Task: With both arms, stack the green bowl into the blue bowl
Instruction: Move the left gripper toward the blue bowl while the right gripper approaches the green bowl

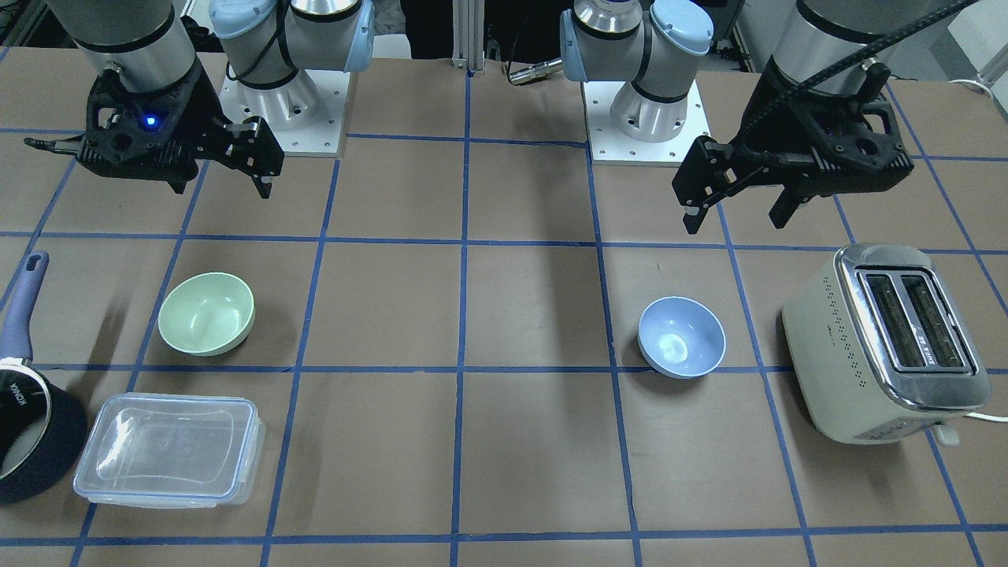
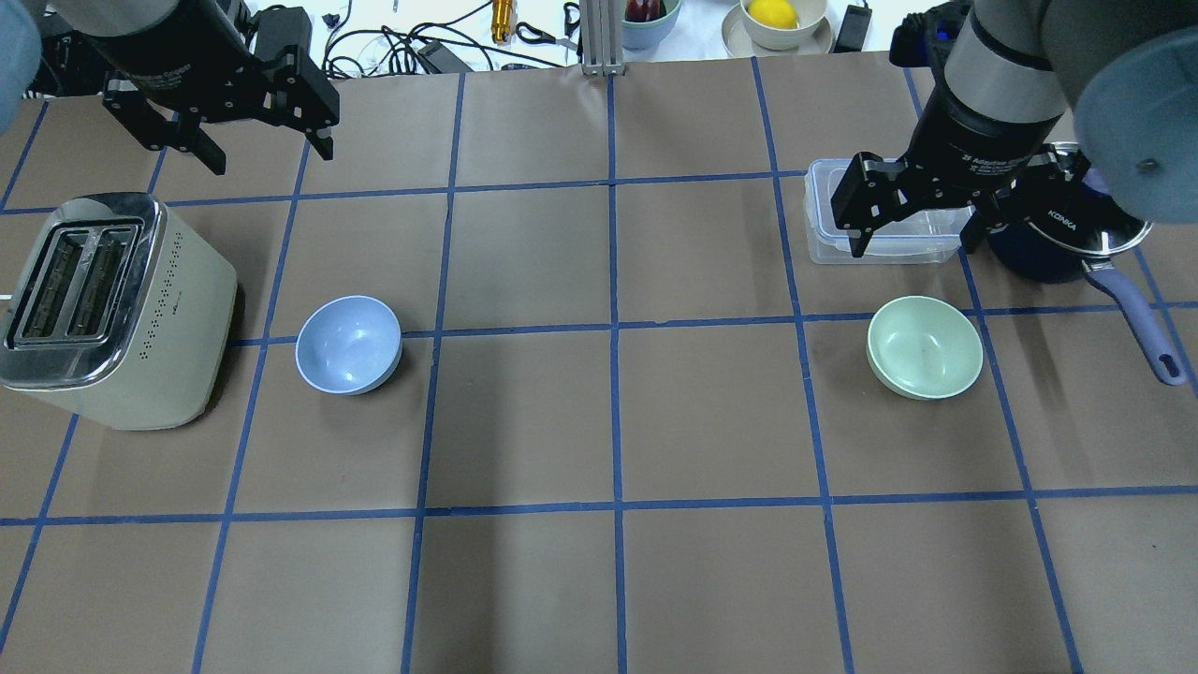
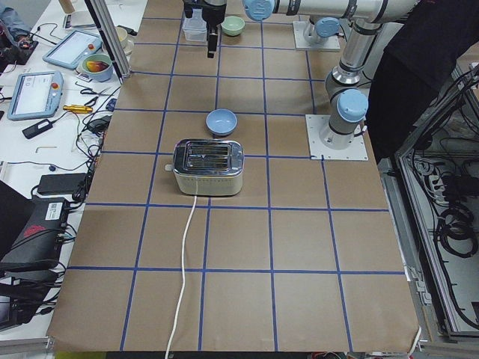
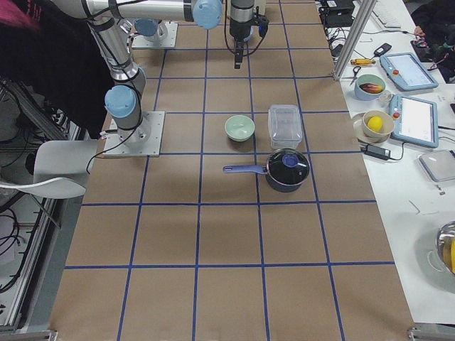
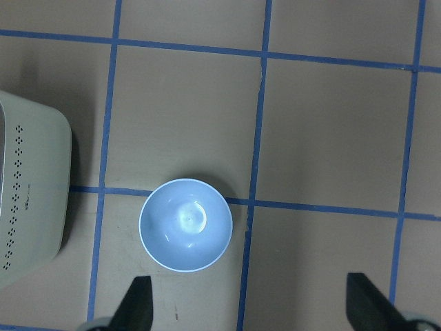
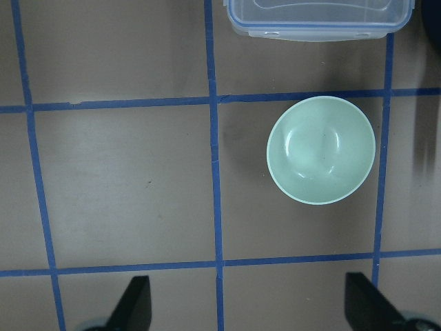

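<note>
Approach stage: right end effector (image 2: 915,245) and left end effector (image 2: 267,154) hover wide open, empty; next, grasp the mint-green round plastic bowl (image 2: 925,346).

Brown table (image 1: 535,441), blue tape grid. Green bowl (image 1: 206,313) upright; clear lidded container (image 1: 169,449) just beside it, saucepan (image 1: 31,441) near; blue bowl (image 1: 681,336) well apart, toaster (image 1: 882,342) farthest.

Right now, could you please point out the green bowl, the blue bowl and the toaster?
The green bowl (image 2: 925,346): overhead view, on its inner bottom.
The blue bowl (image 2: 348,344): overhead view, on its inner bottom.
The toaster (image 2: 182,328): overhead view, on its cream side wall.
</note>
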{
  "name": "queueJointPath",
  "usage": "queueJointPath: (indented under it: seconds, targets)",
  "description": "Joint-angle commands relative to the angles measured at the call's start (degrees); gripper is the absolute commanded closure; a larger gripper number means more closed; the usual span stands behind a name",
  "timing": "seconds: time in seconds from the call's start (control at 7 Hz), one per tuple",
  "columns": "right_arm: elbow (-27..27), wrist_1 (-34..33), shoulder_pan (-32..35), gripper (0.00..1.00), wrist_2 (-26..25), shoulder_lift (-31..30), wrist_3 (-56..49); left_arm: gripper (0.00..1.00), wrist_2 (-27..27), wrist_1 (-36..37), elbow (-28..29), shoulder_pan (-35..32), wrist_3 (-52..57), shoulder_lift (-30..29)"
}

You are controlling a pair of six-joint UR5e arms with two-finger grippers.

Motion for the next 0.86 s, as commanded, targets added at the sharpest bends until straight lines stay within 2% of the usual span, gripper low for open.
queueJointPath:
  seconds: [0.0,0.29,0.57,0.71]
  targets:
    - [0.3,-0.1,-0.1,0.0,0.0,0.1,0.5,0.0,-0.1,-1.0,0.6,0.0,3.7,-0.5]
    - [0.9,0.1,-3.9,0.0,-1.4,1.0,-0.8,0.0,-0.3,-1.0,0.5,0.0,3.7,-0.2]
    - [1.7,-0.6,-13.1,0.0,-0.2,2.2,-12.1,0.0,0.0,-1.0,-0.2,-0.1,3.2,0.0]
    - [2.2,-4.2,-18.1,0.0,0.5,4.5,-13.9,0.0,0.1,-1.0,-0.1,-0.2,3.1,-0.4]
